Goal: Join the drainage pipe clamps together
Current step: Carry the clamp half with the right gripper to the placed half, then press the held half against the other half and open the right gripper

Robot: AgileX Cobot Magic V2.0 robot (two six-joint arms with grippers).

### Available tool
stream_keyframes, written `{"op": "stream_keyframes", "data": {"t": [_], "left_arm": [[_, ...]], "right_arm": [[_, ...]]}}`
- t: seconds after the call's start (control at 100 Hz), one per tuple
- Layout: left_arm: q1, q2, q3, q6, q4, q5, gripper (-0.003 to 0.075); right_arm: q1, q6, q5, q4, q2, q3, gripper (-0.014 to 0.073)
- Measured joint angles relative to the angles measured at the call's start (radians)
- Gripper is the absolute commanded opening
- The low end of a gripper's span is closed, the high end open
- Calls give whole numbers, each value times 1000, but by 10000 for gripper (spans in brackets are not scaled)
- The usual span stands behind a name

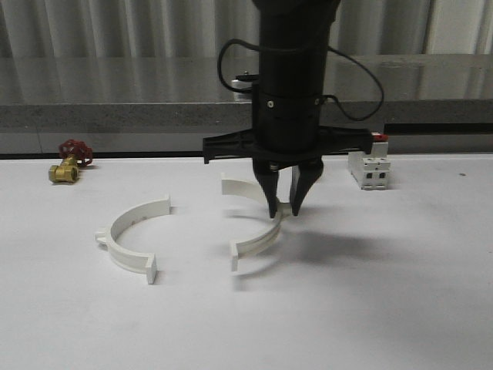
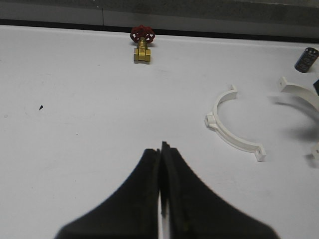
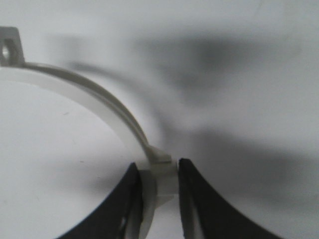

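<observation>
- The right gripper (image 1: 283,208) is pointing straight down over the middle of the white table (image 1: 400,308), and its two black fingers (image 3: 197,204) are clamping the wall of the right clamp half (image 1: 258,212) at its outer tab.
- In the right wrist view, the right clamp half (image 3: 107,107) is curving away from the right gripper (image 3: 159,199), with a flanged end showing at the far end of the arc.
- The left clamp half (image 1: 131,235) is lying flat on the table, apart from the gripped half, with its open side facing that half.
- The left gripper (image 2: 162,199) is hovering over bare table with its fingers pressed together, holding nothing.
- A brass valve with a red handwheel (image 1: 69,162) is sitting at the far left of the table.
- A white block with a red top (image 1: 370,166) is standing at the far right, behind the right arm.
</observation>
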Motion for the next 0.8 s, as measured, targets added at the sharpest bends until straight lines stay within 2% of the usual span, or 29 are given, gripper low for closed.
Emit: {"op": "stream_keyframes", "data": {"t": [0.38,0.71,0.8], "left_arm": [[0,0,0,0,0,0,-21],[0,0,0,0,0,0,-21],[0,0,0,0,0,0,-21]], "right_arm": [[35,2,74,60,159,-230,-35],[48,5,73,145,190,-249,-35],[48,10,71,149,194,-250,27]]}}
